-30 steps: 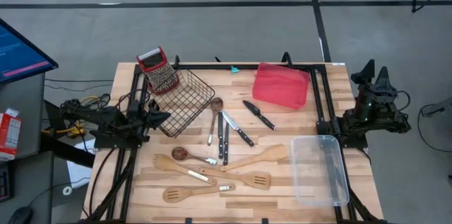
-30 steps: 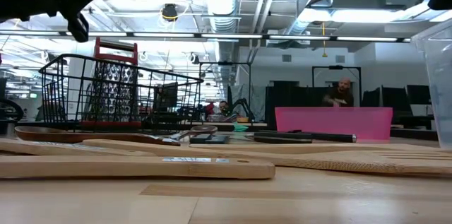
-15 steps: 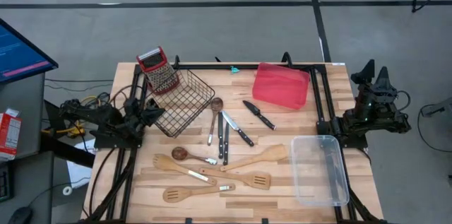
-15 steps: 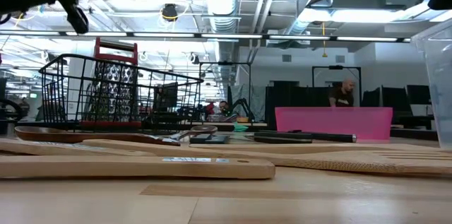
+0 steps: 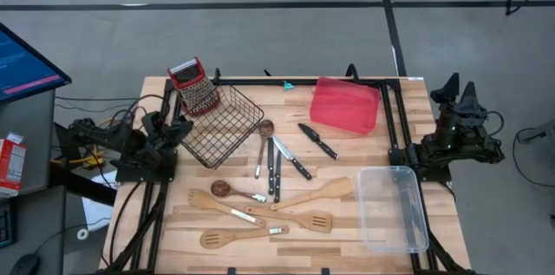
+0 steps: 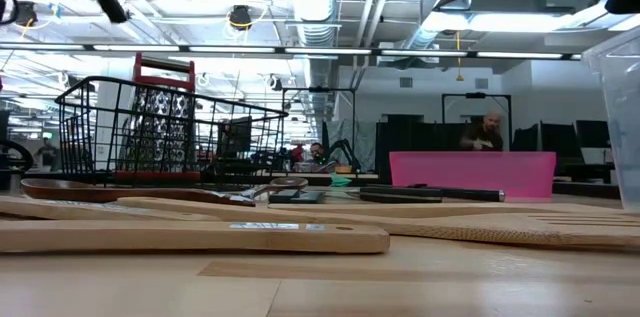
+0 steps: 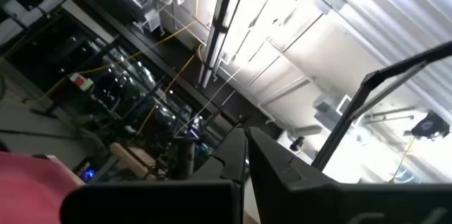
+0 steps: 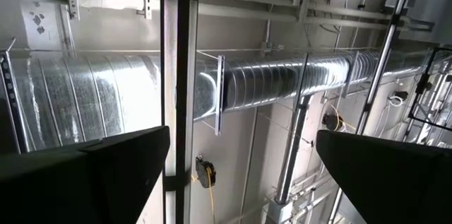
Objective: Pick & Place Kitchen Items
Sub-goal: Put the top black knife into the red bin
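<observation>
So the wooden table [image 5: 173, 232] takes up most of the overhead shot, with a dark arm parked at each side edge. Biggest thing on it is the clear plastic bin [image 5: 395, 208] down around 4 o'clock, then the black wire basket [image 5: 227, 126] up at about 10 o'clock with a red-topped grater [image 5: 196, 88] leaning in its far corner, and the flat red tray [image 5: 345, 105] at roughly 1 o'clock. The kitchen items are all spread loose on the bare wood in the middle and toward 6 o'clock, none of them in the bin, tray or basket: a long wooden spatula [image 5: 316, 195] just left of the bin, a slotted spatula [image 5: 299, 219] below it, a wooden spoon [image 5: 227, 237] nearest the front edge, another wooden spoon [image 5: 214, 204] at about 7 o'clock, and a dark-bowled spoon [image 5: 222, 189] right above that. Dead center there's a trio of black-handled knives [image 5: 276, 171] lying close together, a fourth knife [image 5: 319, 140] just under the red tray, and a small brown spoon [image 5: 263, 139] beside the basket. The left gripper [image 5: 179, 129] sits off the 9 o'clock edge next to the basket, jaws pressed together with nothing in them. The right gripper [image 5: 457, 94] is out past 3 o'clock, pointed up, jaws spread wide and empty.
</observation>
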